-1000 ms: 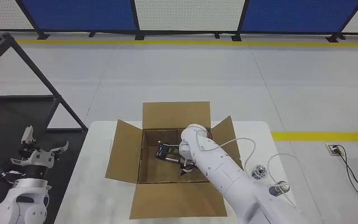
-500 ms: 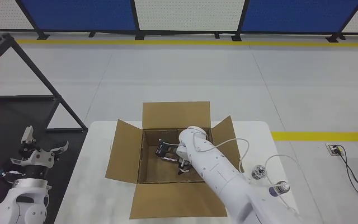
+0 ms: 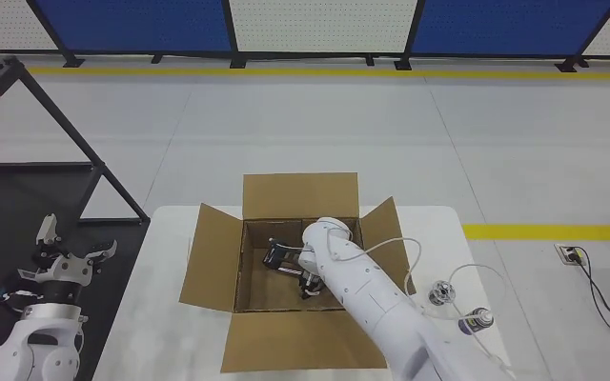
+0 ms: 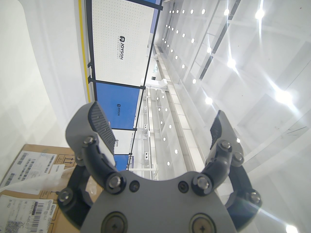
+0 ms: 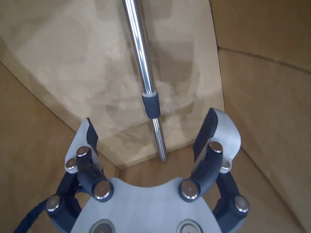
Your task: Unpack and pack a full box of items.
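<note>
An open cardboard box (image 3: 216,257) stands in the middle of the white table (image 3: 167,324). On its floor (image 5: 60,56) lies a shiny metal rod with a black band (image 5: 143,73). My right gripper (image 5: 148,132) hangs open inside the box, its fingers on either side of the rod's near end without touching it. In the top view the right arm (image 3: 362,295) reaches down into the box. My left gripper (image 4: 160,124) is open and holds nothing, off the table's left side (image 3: 59,265), pointing up.
Two small items, a round silver one (image 3: 439,291) and a can-like one (image 3: 476,321), stand on the table right of the box. A cable runs from the right arm past them. A labelled cardboard carton (image 4: 29,168) sits beside the left gripper. A dark frame (image 3: 57,143) stands at the far left.
The right gripper has opened wider. The left arm has not moved.
</note>
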You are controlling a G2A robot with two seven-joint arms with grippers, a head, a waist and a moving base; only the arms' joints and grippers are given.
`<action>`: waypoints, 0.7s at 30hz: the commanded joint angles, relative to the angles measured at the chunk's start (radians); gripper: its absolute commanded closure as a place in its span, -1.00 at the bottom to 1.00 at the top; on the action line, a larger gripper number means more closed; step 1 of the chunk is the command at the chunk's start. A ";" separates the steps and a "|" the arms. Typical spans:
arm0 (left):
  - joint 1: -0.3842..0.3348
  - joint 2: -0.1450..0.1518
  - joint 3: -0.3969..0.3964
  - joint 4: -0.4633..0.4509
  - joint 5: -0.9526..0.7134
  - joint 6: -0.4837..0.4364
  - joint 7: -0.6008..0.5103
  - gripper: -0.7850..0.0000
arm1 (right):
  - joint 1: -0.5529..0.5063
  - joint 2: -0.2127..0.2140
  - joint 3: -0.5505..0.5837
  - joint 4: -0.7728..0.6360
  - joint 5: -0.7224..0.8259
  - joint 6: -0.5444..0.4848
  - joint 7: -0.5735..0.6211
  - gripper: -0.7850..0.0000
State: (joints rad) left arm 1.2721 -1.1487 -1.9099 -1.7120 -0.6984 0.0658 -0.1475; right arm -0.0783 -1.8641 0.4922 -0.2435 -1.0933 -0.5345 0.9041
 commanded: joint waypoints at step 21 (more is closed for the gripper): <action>0.000 0.000 0.000 0.000 0.000 0.000 0.000 -1.00 | -0.012 0.050 0.061 0.056 0.047 -0.069 -0.145 -0.07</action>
State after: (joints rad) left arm 1.2721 -1.1487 -1.9099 -1.7120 -0.6984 0.0658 -0.1475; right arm -0.0893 -1.8147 0.5530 -0.1873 -1.0455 -0.6053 0.7579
